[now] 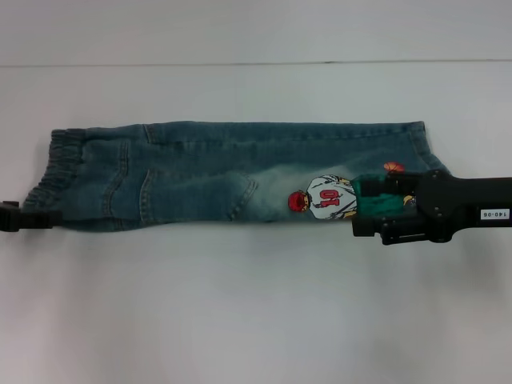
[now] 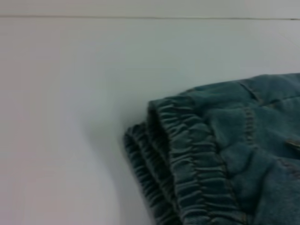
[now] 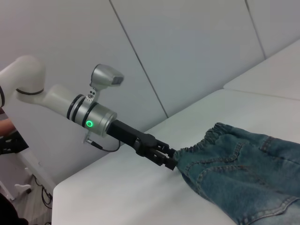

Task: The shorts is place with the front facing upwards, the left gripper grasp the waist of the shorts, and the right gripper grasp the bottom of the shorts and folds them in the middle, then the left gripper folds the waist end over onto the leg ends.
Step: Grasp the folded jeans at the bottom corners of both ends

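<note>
Your denim shorts (image 1: 216, 172) are lying folded lengthwise on the white surface (image 1: 256, 304), waistband (image 2: 187, 154) at your left. Your left claw (image 3: 169, 159) is at the elastic waistband's near corner, wide open. Your right claw (image 1: 364, 204) is sitting over the leg end beside the cartoon patch (image 1: 324, 198); it is wide open.

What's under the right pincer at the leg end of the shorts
The right pincer lies over the shorts beside the cartoon print. The denim and print edge beneath it are covered.
</note>
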Controlling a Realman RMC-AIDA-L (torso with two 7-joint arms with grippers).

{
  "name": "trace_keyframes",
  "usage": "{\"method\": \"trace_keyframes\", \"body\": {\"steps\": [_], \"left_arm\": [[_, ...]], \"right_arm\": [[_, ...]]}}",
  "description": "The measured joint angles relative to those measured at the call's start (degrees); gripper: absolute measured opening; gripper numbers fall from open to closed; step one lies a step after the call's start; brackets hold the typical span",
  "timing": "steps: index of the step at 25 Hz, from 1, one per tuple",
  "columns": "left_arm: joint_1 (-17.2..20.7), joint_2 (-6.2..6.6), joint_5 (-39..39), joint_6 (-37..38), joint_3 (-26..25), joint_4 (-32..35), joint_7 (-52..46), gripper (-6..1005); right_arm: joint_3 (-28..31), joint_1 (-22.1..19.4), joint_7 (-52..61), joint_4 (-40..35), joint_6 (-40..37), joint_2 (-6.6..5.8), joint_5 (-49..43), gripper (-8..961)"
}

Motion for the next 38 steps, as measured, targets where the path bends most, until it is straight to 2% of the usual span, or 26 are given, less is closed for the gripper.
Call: {"method": "trace_keyframes", "body": {"steps": [10, 13, 14, 19, 21, 38], "left_arm": [[0.05, -0.29, 0.06, -0.28, 1.31, -0.08, 1.16, 914], [0.05, -0.72, 0.06, -1.11, 2.41, -0.11, 1.62, 914], [0.13, -1.37, 0.06, -2.98, 2.84, -0.01, 1.74, 914], [0.08, -1.56, 0.06, -3.85, 2.93, -0.05, 1.89, 723], [0.07, -1.62, 0.06, -4.14, 2.93, 0.03, 1.89, 517], [-0.17, -1.80, -0.45, -1.67, 2.98, 0.05, 3.52, 406]], "right_arm": [[-0.01, -0.03, 0.00, 0.06, 1.16, 0.36, 0.17, 948], [0.04, 0.04, 0.00, 0.12, 1.25, 0.36, 0.24, 947], [0.09, 0.04, 0.00, 0.14, 1.28, 0.36, 0.25, 947], [0.25, 0.04, 0.00, 0.19, 1.61, 0.33, 0.28, 946], [0.28, 0.04, 0.00, 0.19, 1.89, 0.33, 0.28, 946], [0.00, 0.58, -0.05, 0.20, 3.87, 0.75, 0.28, 941]]}}
